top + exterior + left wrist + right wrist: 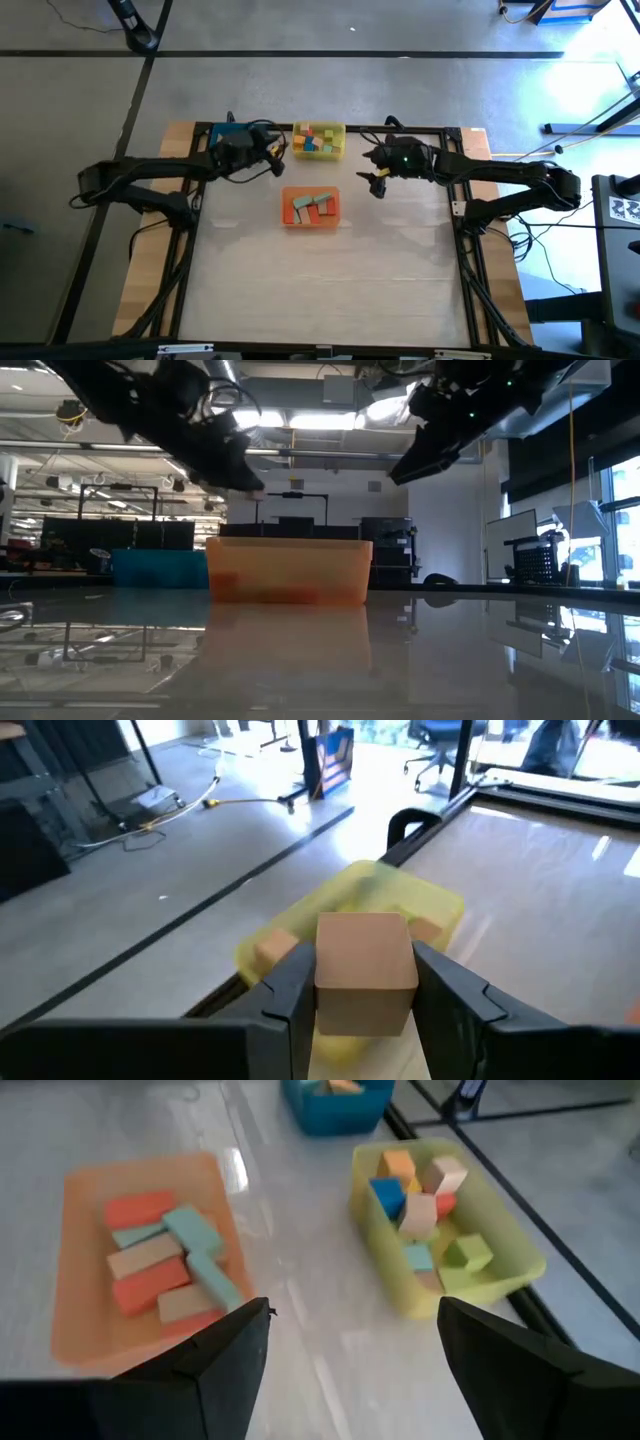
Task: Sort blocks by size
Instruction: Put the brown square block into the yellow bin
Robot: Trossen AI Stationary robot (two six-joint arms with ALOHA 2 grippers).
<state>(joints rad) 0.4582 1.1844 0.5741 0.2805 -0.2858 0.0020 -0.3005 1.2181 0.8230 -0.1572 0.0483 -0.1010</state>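
Your left gripper [365, 995] was clamped on a natural wood cube [365, 968], one dark finger pressed to each side of it, and you held it up off the table [330, 280] just beside the yellow tray [319, 141], between that tray and the blue tray [222, 133]. From the left wrist view the yellow tray sat right behind the cube, with a couple of pale wood blocks [275, 947] showing over its rim.

Your right gripper [345, 1355] hung above the table on the other side of the yellow tray, fingers spread wide apart and nothing between them. Looking past those fingers, you had the orange tray [80, 1260] with its long flat pieces [165, 1260] in red, pale green and wood, lying side by side. The yellow tray held a jumble of small chunky blocks [425, 1215]: blue, orange, red, green, wood. The blue tray stood further back with something pale inside; what it was could not be made out.

From the low view, the orange tray stood mid-table, both arms raised above it, and the blue tray peeked out behind its left end.
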